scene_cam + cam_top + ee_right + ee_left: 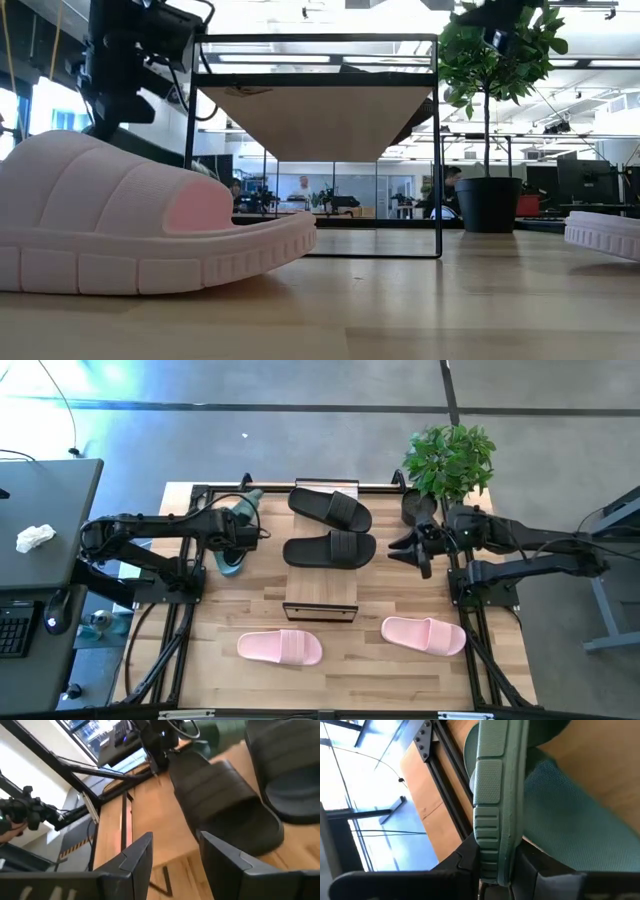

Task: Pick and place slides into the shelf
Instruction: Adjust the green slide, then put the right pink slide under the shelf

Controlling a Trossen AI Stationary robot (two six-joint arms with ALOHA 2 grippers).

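Observation:
My left gripper (pixel 238 532) stands left of the shelf (pixel 322 585) and is shut on a dull green slide (pixel 232 550) that is turned on its side. Two black slides (pixel 330 508) (pixel 330 550) lie flat on the shelf's plank top. My right gripper (pixel 412 546) is open just off the shelf's right side, and in its wrist view the nearer black slide (pixel 225 805) lies ahead of the fingers. Two pale pink slides (pixel 280 648) (pixel 425 634) rest sole-down on the table near its near edge. I can make out two green slides. My left gripper pinches one green slide by the ribbed side edge of its sole (pixel 489 845) between its two fingers (pixel 462 865). The sole's edge runs straight out from between the fingers, along them. The slide stands on its side in the hold; whether it is off the table, I cannot tell.
A potted plant (pixel 450 460) stands at the table's far right corner, just behind my right arm. A black frame (pixel 200 495) borders the table. The big pink slide (pixel 130 230) fills the low view's left; the shelf (pixel 320 120) stands behind it. A desk (pixel 40 530) lies left of the table.

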